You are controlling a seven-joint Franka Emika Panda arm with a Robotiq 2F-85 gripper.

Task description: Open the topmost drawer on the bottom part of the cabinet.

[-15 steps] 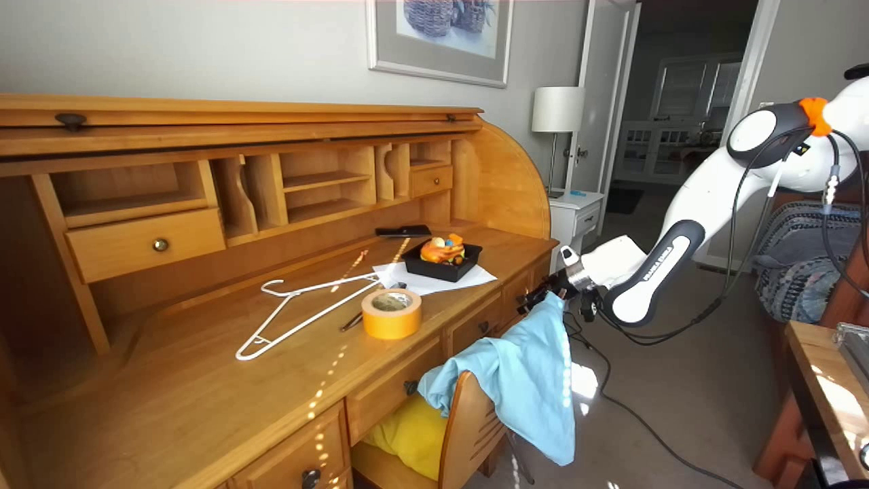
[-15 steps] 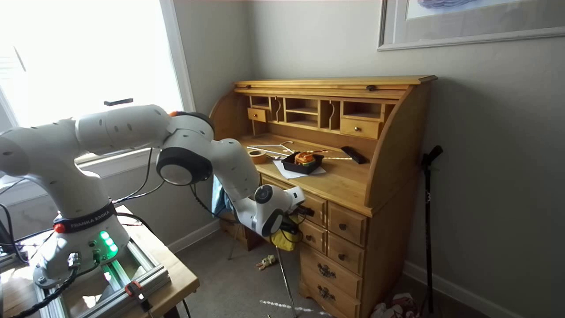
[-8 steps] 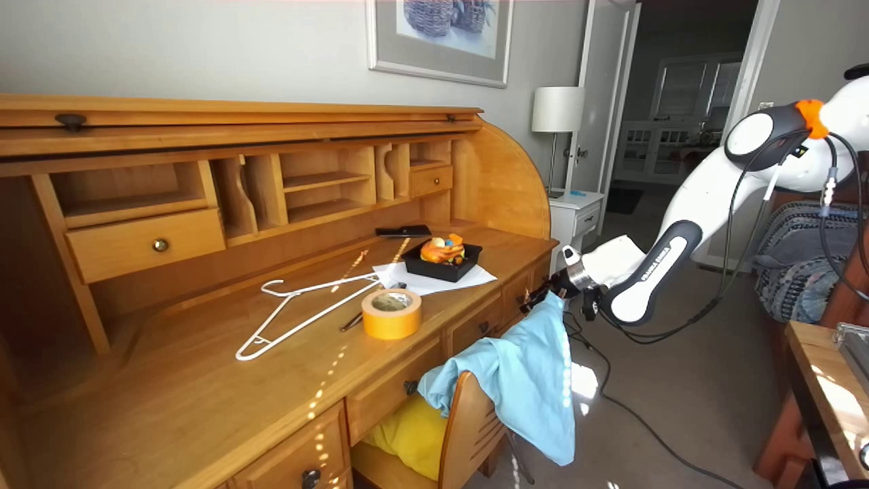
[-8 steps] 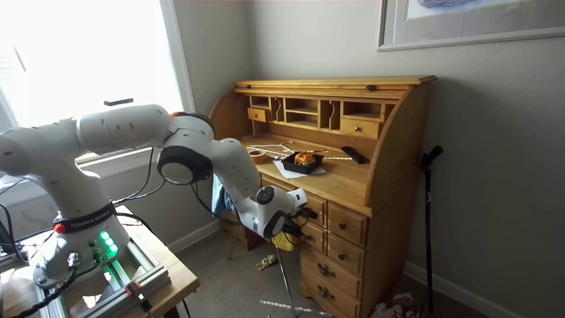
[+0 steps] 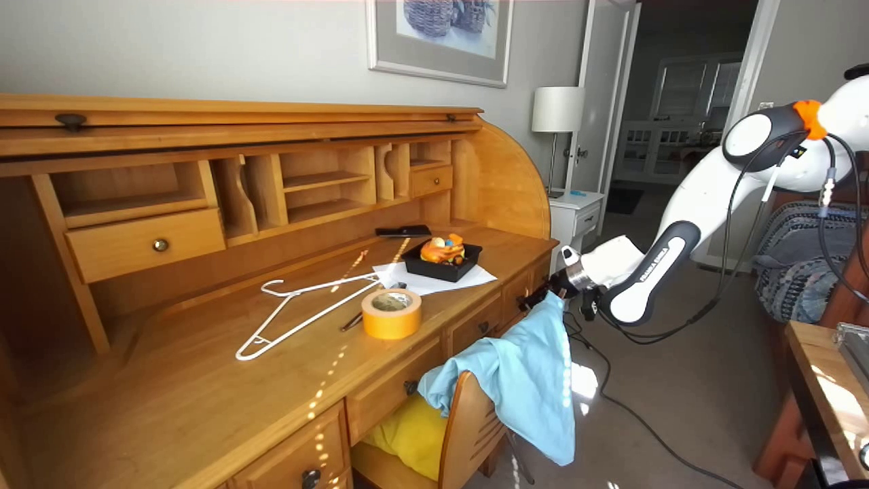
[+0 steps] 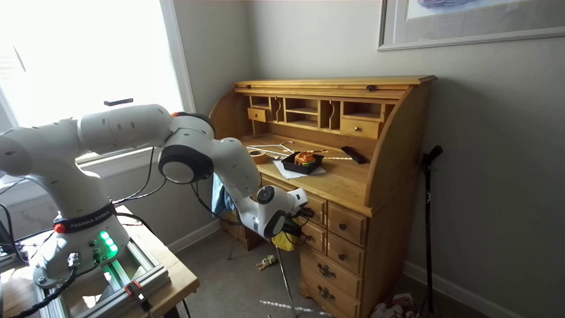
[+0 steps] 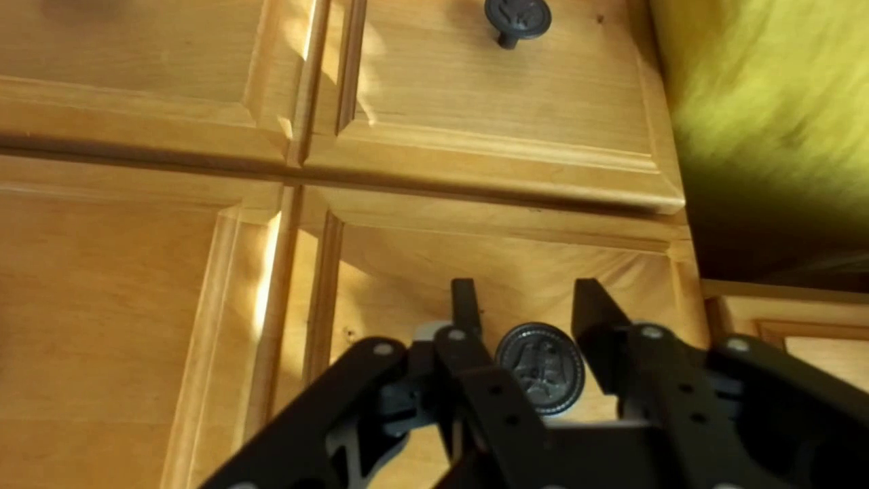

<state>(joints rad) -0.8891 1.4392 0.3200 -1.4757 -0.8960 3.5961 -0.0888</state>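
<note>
On the desk (image 5: 197, 401), a white hanger (image 5: 316, 316) lies beside a roll of orange tape (image 5: 392, 325), and a black tray (image 5: 434, 272) holding an orange object (image 5: 442, 251) rests on white paper (image 5: 411, 280). A light-blue cloth (image 5: 528, 370) hangs over the chair (image 5: 468, 435); beyond it, the pincer (image 5: 525, 303) is close to a drawer front (image 5: 512, 292).

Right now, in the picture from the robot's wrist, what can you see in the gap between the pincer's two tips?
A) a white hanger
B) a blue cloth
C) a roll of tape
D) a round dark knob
D: in the wrist view, the round dark knob on the drawer shows in the gap of the open pincer.
</note>
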